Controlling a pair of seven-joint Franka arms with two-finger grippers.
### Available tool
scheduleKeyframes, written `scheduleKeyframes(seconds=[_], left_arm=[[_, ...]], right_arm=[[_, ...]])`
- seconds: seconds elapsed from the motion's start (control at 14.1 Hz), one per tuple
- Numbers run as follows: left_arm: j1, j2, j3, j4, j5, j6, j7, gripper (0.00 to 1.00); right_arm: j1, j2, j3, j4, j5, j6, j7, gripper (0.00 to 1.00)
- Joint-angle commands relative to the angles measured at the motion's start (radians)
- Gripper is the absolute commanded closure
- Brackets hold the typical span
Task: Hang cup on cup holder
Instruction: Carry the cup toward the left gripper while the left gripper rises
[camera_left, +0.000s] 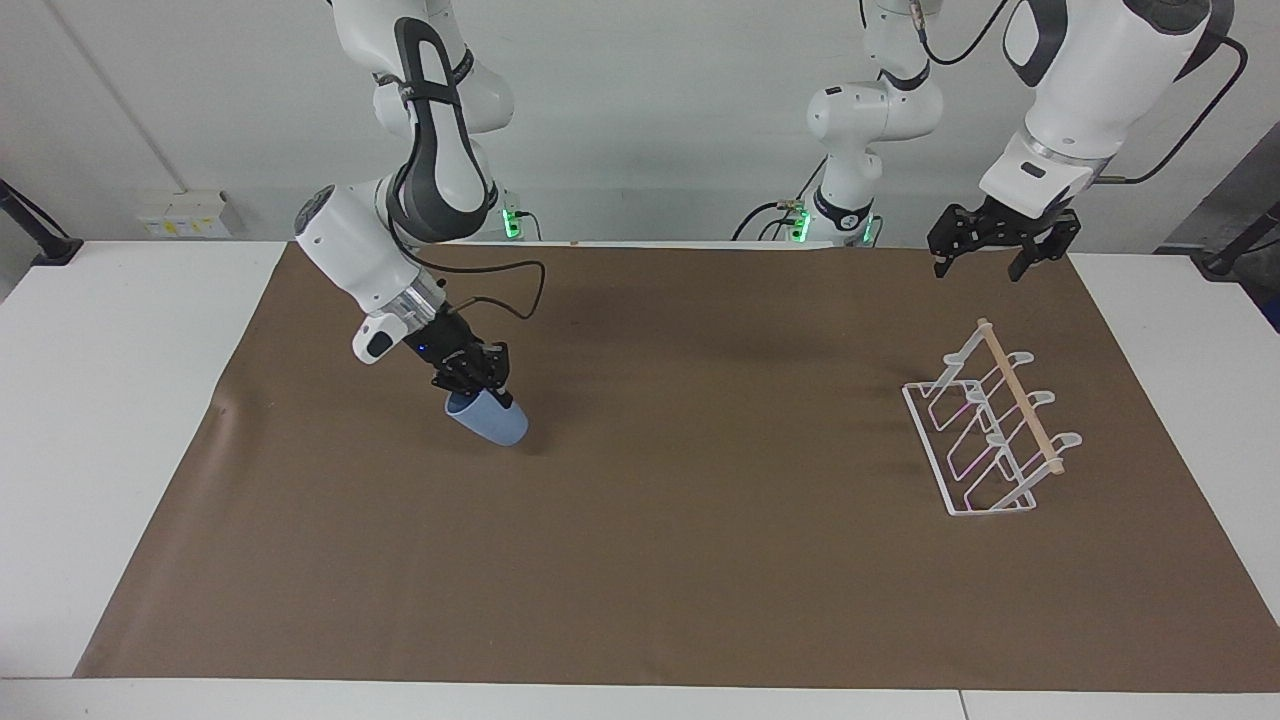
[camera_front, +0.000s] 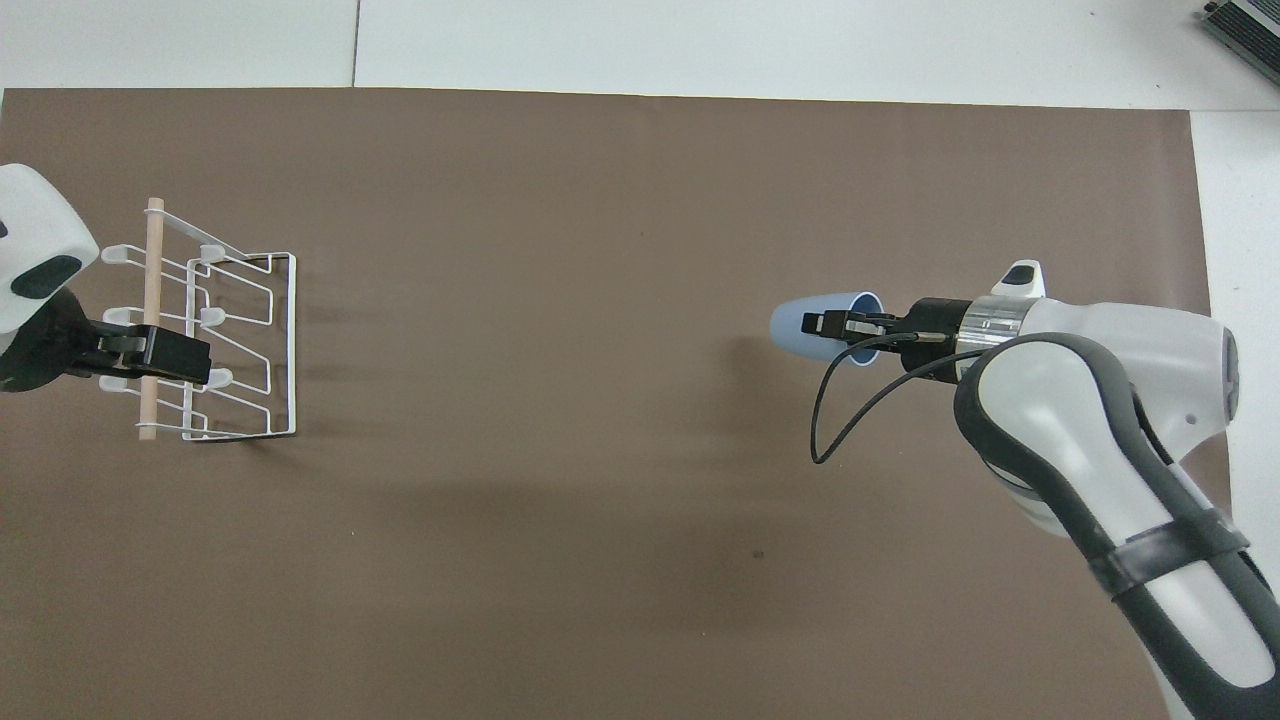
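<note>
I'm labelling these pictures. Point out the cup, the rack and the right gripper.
cup (camera_left: 492, 421), facing view, on its blue side wall.
rack (camera_left: 1019, 398), facing view, on its wooden rod.
right gripper (camera_left: 484, 386), facing view, between its fingertips at the cup's rim.
</note>
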Motion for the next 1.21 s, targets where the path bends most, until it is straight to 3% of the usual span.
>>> scheduleKeyframes(seconds=[0.0,0.21,0.36,0.64,0.85,1.14], left_arm=[[0.029,-0.041,-0.001,-0.063,-0.09,0.051,-0.108,0.0],[0.031,-0.081,-0.001,-0.141,-0.185,0.089,-0.363,0.0],[0.032,-0.121,-0.001,-0.222,-0.326,0.161,-0.53,0.0],[0.032,-0.132,-0.001,-0.272,-0.553,0.25,-0.834,0.0],[0.026,-0.132,-0.002,-0.275,-0.696,0.322,-0.978,0.0],[0.012,-0.124,-0.005,-0.272,-0.808,0.398,-0.988,0.0]], right_arm=[[-0.012,0.012,0.085,0.052,0.277,-0.028,-0.067,1.0],[-0.012,0.009,0.187,0.08,0.591,-0.025,-0.089,1.0],[-0.01,0.006,0.241,0.094,0.769,-0.018,-0.118,1.0],[-0.01,-0.004,0.333,0.111,1.102,-0.013,-0.218,1.0],[-0.007,-0.002,0.399,0.14,1.169,0.036,-0.239,1.0],[-0.003,0.003,0.465,0.146,1.172,0.12,-0.239,1.0]])
